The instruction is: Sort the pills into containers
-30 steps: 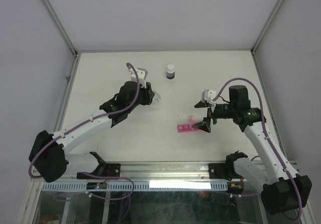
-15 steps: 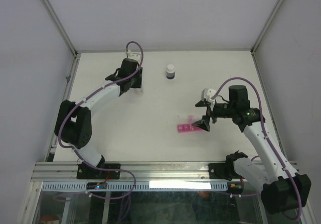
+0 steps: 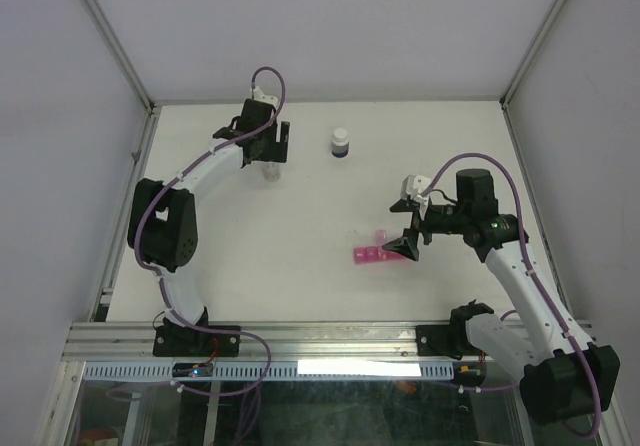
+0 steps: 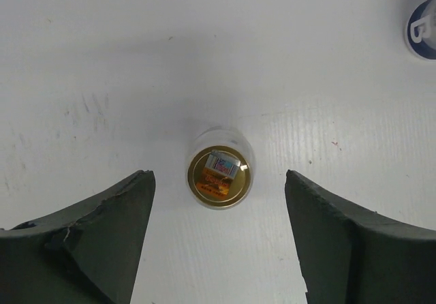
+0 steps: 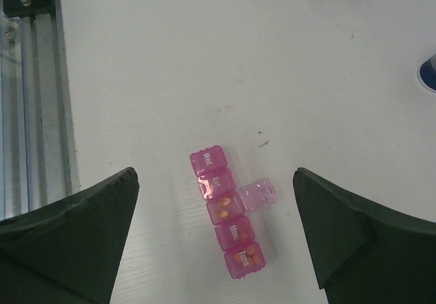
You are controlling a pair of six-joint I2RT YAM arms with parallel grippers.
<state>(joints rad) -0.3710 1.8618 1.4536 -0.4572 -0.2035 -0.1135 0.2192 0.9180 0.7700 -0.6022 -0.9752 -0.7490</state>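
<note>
The pink containers strip [image 5: 228,212] lies flat on the white table, also visible in the top view [image 3: 368,255]. One middle compartment stands open with its lid [image 5: 259,193] flipped aside and two orange pills [image 5: 223,208] inside. More orange pills [image 5: 245,255] show through the closed end compartment. My right gripper [image 3: 406,228] hovers open above the strip, touching nothing. My left gripper [image 3: 274,147] is open left of centre near the back, its fingers [image 4: 102,242] well apart on either side of a small clear vial [image 4: 219,175] that stands upright on the table, free of both fingers.
A dark bottle with a white cap [image 3: 341,143] stands at the back centre, right of the vial [image 3: 270,172]. The metal frame rail [image 5: 27,79] runs along the table's near edge. Enclosure walls surround the table.
My left arm swung toward the back and slightly left with the vial, then opened and let it go standing on the table. The right arm and the pink strip stayed put.
</note>
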